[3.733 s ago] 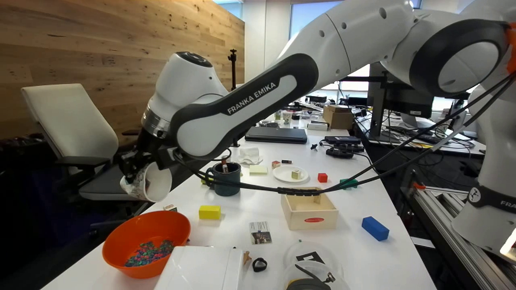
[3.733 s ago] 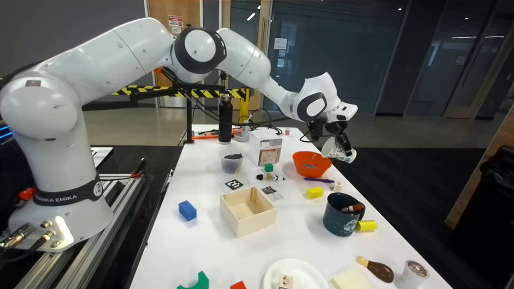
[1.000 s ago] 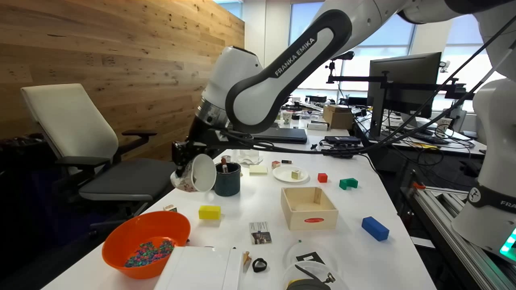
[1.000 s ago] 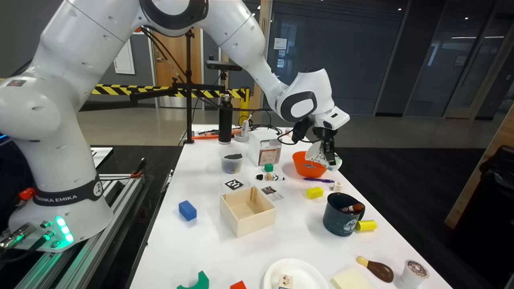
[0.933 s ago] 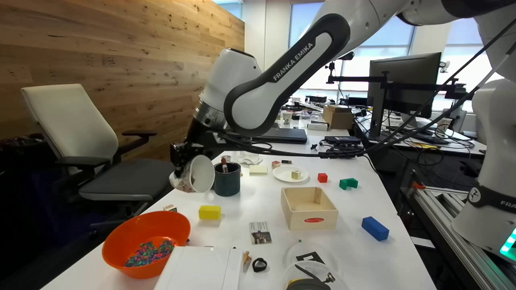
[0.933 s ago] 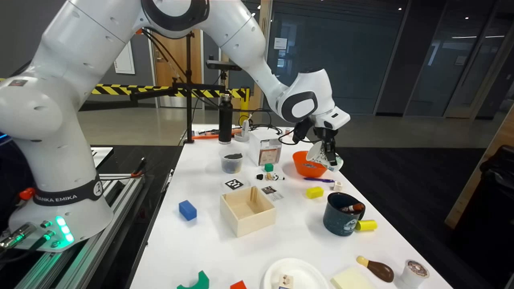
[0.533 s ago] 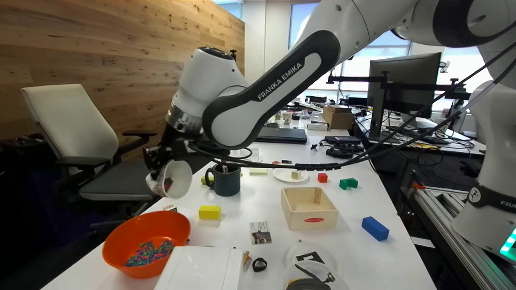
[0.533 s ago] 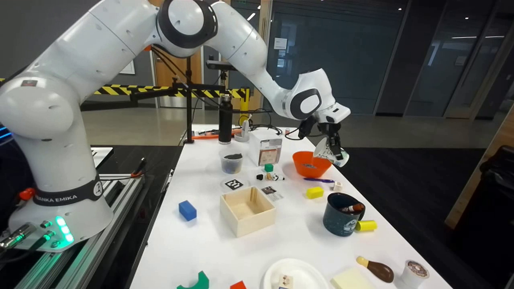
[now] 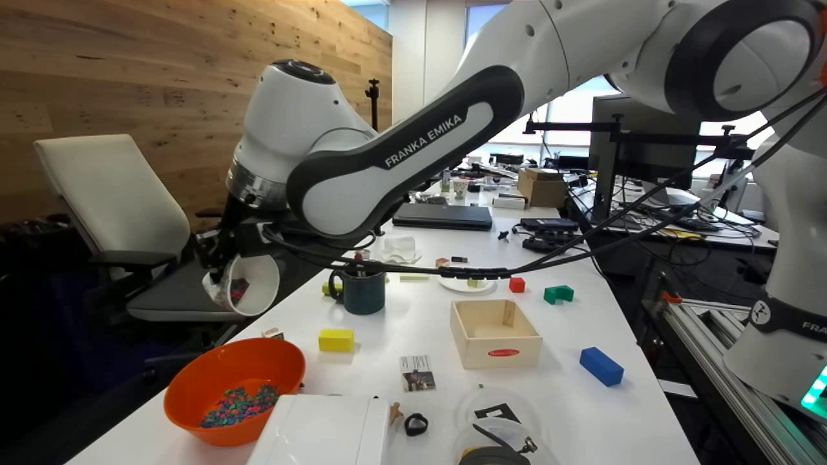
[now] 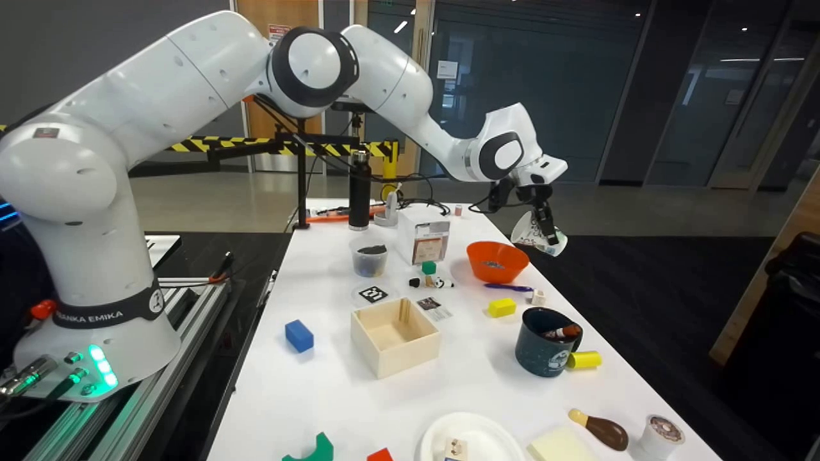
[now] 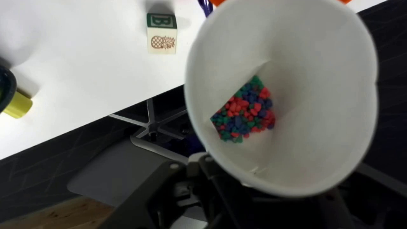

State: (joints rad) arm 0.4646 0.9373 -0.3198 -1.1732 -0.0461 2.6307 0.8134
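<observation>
In the wrist view, the gripper (image 10: 549, 234) was blurred and partly hidden by the white cup (image 11: 311, 95), the orange bowl (image 9: 223, 367) was mostly covered, and the dark mug (image 11: 11, 87) was cut off at the left edge. The white box (image 9: 323, 429) and white plate (image 10: 490, 440) were each cropped at the bottom of an exterior view; the cup's print was too small to be read.
</observation>
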